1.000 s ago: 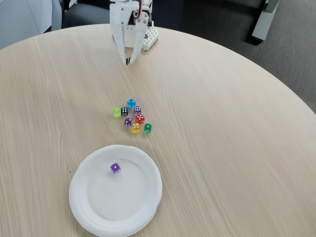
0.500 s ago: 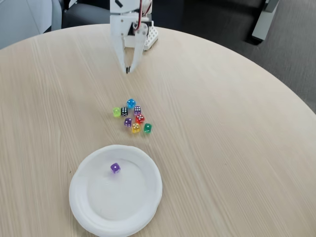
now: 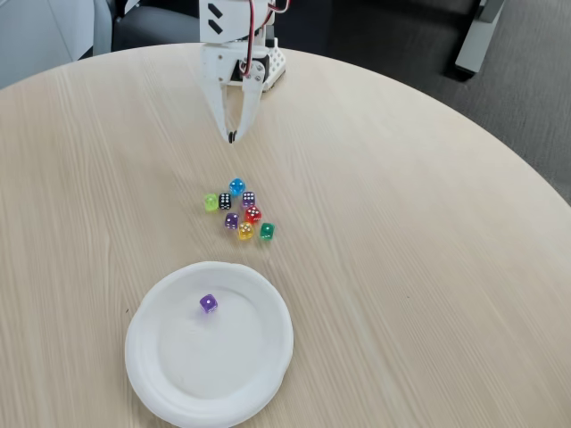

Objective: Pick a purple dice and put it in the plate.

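Observation:
One purple dice [image 3: 208, 303] lies inside the white plate [image 3: 157, 371] near the table's front. Two more purple dice [image 3: 248, 198] [image 3: 231, 219] sit in a small cluster of dice at the table's middle, beside a black die [image 3: 225, 201] and a blue die [image 3: 236, 185]. My white gripper [image 3: 231, 137] hangs above the table behind the cluster, tips pointing down and close together, with nothing between its fingers.
The cluster also holds a lime die [image 3: 211, 202], a red die [image 3: 253, 214], a yellow die [image 3: 245, 231] and a green die [image 3: 266, 231]. The round wooden table [image 3: 410, 232] ends at the right, with dark floor beyond. The arm's base stands at the far edge.
My gripper has come forward and down toward the cluster of dice over the last second. The dice and the plate have not moved.

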